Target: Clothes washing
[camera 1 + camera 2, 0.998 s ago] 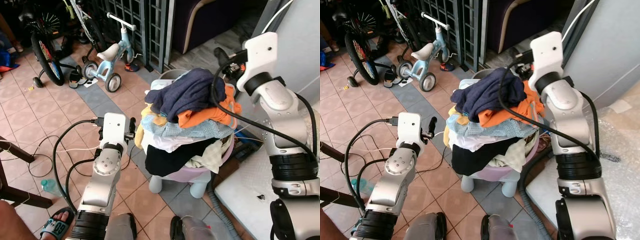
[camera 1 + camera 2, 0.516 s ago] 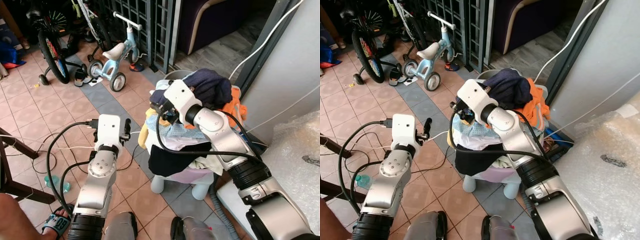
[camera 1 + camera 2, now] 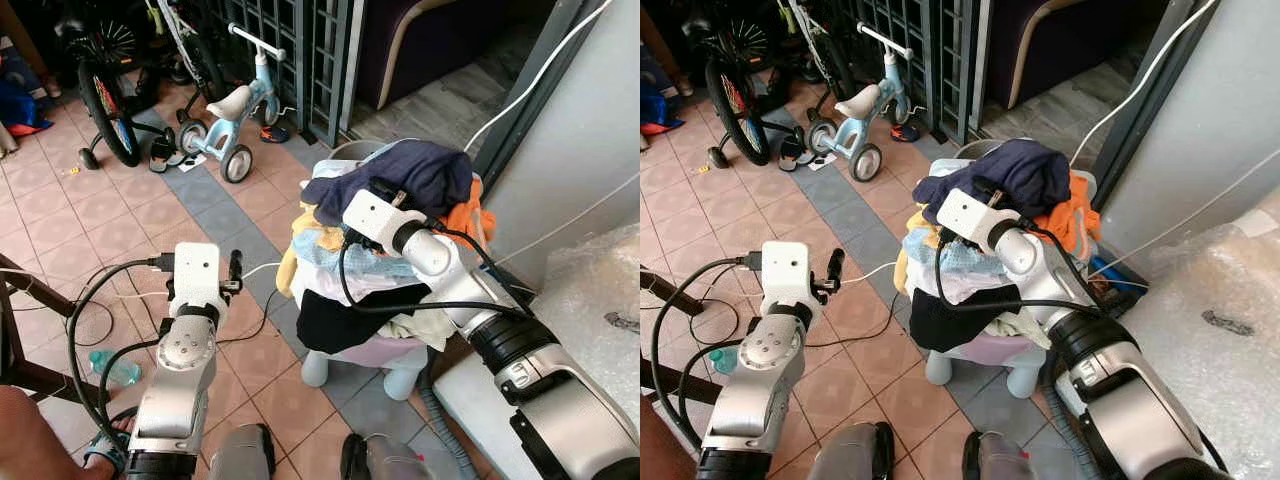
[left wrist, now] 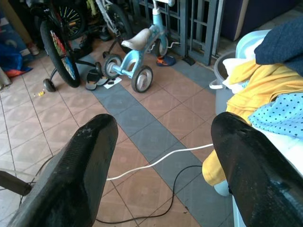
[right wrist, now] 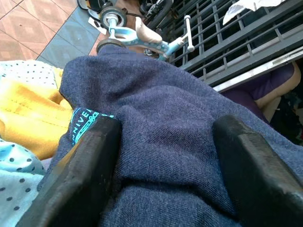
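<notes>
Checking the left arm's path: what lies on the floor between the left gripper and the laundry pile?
In the left wrist view, between the open left gripper and the laundry pile lie tiles crossed by a white cable and a black cable.

Soft, even daylight fills the scene, with no hard shadows on the tiled floor. The pale wall is brightest, nearly washed out. Behind the bicycle the corner falls dim. The head views are sharp; close black fingers in the wrist views blur slightly.
</notes>
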Controlling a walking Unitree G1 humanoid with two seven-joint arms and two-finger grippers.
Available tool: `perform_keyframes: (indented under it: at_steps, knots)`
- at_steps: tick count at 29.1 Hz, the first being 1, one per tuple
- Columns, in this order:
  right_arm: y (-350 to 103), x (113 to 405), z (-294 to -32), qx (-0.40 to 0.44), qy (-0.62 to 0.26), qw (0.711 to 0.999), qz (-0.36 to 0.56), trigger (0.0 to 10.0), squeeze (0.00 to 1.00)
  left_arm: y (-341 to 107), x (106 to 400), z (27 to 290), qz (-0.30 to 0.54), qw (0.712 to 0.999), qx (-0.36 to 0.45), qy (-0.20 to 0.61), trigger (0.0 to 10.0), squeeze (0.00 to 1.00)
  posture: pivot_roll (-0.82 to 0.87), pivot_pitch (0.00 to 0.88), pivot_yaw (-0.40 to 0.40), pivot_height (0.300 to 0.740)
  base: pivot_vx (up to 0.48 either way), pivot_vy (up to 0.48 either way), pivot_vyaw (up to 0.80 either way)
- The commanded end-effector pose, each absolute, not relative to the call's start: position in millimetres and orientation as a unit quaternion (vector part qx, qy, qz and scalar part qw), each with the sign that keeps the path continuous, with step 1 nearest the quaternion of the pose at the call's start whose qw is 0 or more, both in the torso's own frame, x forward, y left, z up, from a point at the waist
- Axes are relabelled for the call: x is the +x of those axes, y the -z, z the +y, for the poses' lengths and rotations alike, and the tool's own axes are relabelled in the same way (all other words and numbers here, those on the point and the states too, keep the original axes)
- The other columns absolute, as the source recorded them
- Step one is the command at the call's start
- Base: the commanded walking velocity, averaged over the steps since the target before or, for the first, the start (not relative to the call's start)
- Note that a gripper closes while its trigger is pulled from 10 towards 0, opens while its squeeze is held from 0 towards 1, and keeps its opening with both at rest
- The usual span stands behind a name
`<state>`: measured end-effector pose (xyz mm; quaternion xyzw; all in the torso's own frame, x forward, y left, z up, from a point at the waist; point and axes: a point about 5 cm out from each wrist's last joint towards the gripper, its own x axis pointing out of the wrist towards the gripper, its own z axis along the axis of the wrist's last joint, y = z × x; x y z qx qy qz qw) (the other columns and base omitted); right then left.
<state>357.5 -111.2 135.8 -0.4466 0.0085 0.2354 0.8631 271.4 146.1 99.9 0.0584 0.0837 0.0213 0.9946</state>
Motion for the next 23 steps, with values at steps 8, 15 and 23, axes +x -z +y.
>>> perform_keyframes:
  at_steps: [8, 15, 23]
  knots:
    - [-119.4, 349.9, -120.8, -0.438, -0.239, 0.866, 0.034, 0.0, 0.0, -101.7, 272.3, 141.5, 0.085, 0.995, 0.059, -0.011, 10.0, 0.0, 0.01, 0.129, -0.001, 0.74, 0.0, 0.0, 0.0]
    - [-109.9, 347.1, -130.0, -0.375, -0.215, 0.899, 0.067, 0.0, 0.0, -103.5, 271.8, 137.1, 0.073, 0.997, 0.023, 0.008, 10.0, 0.0, 0.0, 0.129, -0.003, 0.74, 0.0, 0.0, 0.0]
    - [-112.3, 348.7, -138.5, -0.264, -0.156, 0.949, 0.075, 0.0, 0.0, -103.8, 272.5, 131.7, 0.069, 0.997, 0.017, 0.03, 10.0, 0.0, 0.0, 0.133, 0.002, 0.74, 0.0, 0.0, 0.0]
